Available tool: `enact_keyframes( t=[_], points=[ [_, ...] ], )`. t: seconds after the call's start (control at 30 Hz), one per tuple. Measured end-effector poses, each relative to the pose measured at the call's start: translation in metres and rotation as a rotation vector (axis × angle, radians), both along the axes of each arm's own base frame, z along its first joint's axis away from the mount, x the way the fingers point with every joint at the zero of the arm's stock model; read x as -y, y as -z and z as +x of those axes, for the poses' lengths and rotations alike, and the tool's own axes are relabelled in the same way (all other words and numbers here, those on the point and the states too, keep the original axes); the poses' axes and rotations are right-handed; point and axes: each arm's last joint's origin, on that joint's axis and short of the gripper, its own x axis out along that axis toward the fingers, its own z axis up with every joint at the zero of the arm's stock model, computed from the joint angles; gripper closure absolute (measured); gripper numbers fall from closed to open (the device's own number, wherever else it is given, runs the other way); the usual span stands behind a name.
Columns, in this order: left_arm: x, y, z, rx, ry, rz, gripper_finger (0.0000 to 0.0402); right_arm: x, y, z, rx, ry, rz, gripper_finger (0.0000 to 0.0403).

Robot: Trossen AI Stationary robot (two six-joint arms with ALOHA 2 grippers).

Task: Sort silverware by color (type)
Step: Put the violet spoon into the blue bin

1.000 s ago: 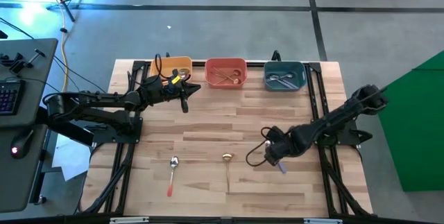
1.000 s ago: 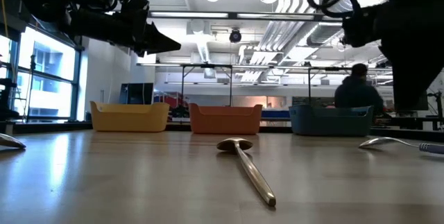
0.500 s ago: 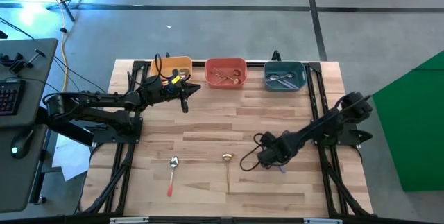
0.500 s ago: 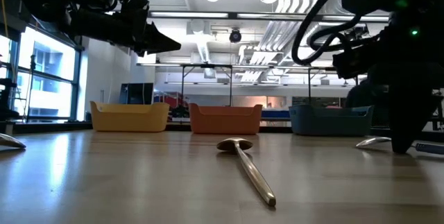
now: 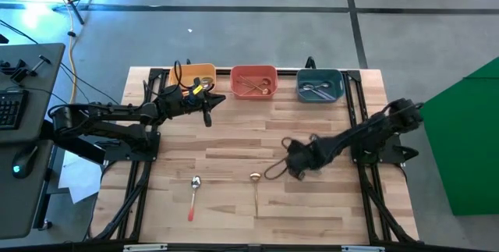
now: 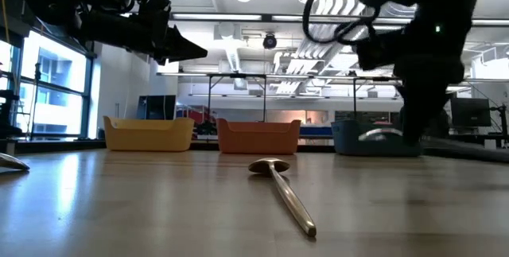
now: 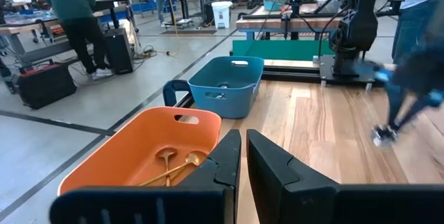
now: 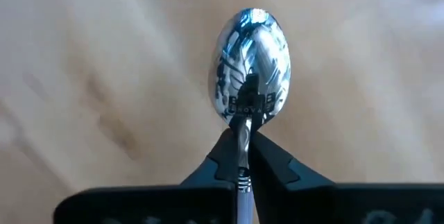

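R wrist view shows right pincer (image 8: pixel 243 156) clamped on silver spoon (image 8: pixel 251 64); L pincer (image 7: pixel 243 156) shut.

Three square plastic bins line the far edge of the light wooden slat table (image 5: pixel 234 139): a yellow bin (image 5: pixel 192 75), a red-orange bin (image 5: pixel 253 81) and a teal bin (image 5: pixel 320 85). A green panel (image 5: pixel 468 143) stands beside the table. A person in a green top (image 7: pixel 69 5) stands in the room beyond.

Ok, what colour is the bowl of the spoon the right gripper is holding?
Shiny silver: the spoon, pinched in the right gripper, shows best in the right wrist view.
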Motion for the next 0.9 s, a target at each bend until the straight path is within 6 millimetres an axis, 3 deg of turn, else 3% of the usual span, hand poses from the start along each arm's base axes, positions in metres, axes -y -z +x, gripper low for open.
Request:
enact_keyframes(
  t=[0.17, 0.37, 0.5, 0.63, 0.77, 0.9],
  points=[
    [0.0, 0.0, 0.0, -0.001, 0.0, 0.003, 0.0385, 0.043, -0.035, -0.009, 0.033, -0.017, -0.07, 0.0398],
    [0.0, 0.0, 0.0, 0.002, 0.0, -0.001, 0.0385, 0.125, -0.062, -0.025, -0.008, -0.087, -0.214, 0.0399],
    [0.0, 0.0, 0.0, 0.002, 0.0, -0.001, 0.0385, 0.181, -0.068, -0.034, -0.056, -0.174, -0.331, 0.0399],
    [0.0, 0.0, 0.0, 0.001, 0.0, -0.001, 0.0385, 0.226, -0.073, -0.047, -0.055, -0.17, -0.422, 0.0399],
    [0.0, 0.0, 0.0, 0.002, -0.001, -0.001, 0.0385, 0.254, -0.073, -0.056, -0.066, -0.189, -0.489, 0.04],
    [0.0, 0.0, 0.0, 0.002, 0.0, -0.001, 0.0385, 0.273, -0.06, -0.061, -0.123, -0.24, -0.462, 0.04]
  ],
)
